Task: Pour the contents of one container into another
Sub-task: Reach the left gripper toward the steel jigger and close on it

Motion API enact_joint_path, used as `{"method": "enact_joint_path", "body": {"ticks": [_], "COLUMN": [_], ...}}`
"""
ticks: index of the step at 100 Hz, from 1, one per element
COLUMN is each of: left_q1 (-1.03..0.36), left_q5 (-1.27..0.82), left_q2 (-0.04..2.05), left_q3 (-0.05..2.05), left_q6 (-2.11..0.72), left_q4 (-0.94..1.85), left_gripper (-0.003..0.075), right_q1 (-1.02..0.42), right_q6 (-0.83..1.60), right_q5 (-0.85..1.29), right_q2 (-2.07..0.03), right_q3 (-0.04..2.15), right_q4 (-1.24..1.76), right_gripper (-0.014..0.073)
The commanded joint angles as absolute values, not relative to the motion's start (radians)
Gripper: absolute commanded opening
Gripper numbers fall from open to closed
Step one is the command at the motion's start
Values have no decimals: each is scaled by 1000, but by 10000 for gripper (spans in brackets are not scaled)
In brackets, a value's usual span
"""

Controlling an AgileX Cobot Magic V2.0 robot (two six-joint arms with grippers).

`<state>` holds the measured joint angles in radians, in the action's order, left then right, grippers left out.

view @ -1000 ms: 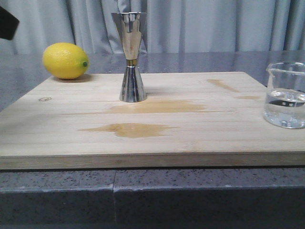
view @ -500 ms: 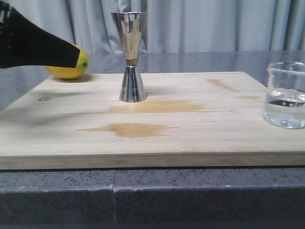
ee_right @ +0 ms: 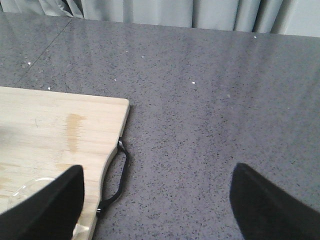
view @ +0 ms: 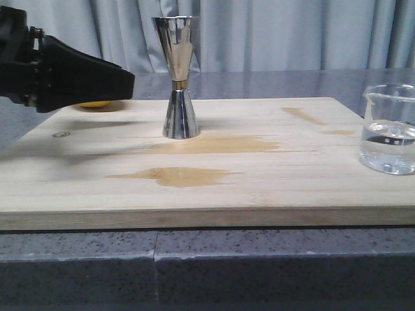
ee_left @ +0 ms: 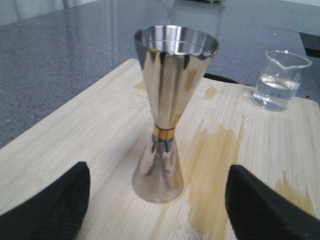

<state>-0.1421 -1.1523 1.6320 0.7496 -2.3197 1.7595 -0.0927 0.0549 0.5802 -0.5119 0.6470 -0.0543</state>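
Your left gripper (ee_left: 157, 200) has its jaws wide, the jigger (ee_left: 167, 115) centred just ahead; clip its base and it may topple.

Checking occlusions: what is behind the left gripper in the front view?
Behind the left gripper only a yellow sliver of the lemon shows on the board; the rest is covered.

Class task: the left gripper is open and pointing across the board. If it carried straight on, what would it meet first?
Most likely the steel jigger: the wrist view shows it standing centred between the left gripper's open fingers, nothing in between. Depth is unclear.
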Motion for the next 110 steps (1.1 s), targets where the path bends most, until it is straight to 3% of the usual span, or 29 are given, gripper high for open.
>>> {"method": "enact_joint_path", "body": {"ticks": [1, 63, 94, 110], "left_q1": [-180, -326, -330, -330], "left_q5": [-1269, -1256, -1250, -1250], "left_q2": [1624, 1736, 1736, 1736], "left_q3": [787, 993, 1012, 1012], "left_q6": [-2361, -2321, -2315, -2304], "left_q4": [1850, 1850, 1850, 1850], "left_gripper": [512, 507, 320, 286], "right_q1": [-86, -86, -86, -86], "right_q6": [59, 59, 59, 59], "right_q5": [499, 498, 498, 498], "right_q2": [-526, -526, -526, -526], "right_q3": [680, 680, 680, 680], "right_q4": [-60, -60, -60, -60], "right_gripper": [522, 522, 522, 522]}}
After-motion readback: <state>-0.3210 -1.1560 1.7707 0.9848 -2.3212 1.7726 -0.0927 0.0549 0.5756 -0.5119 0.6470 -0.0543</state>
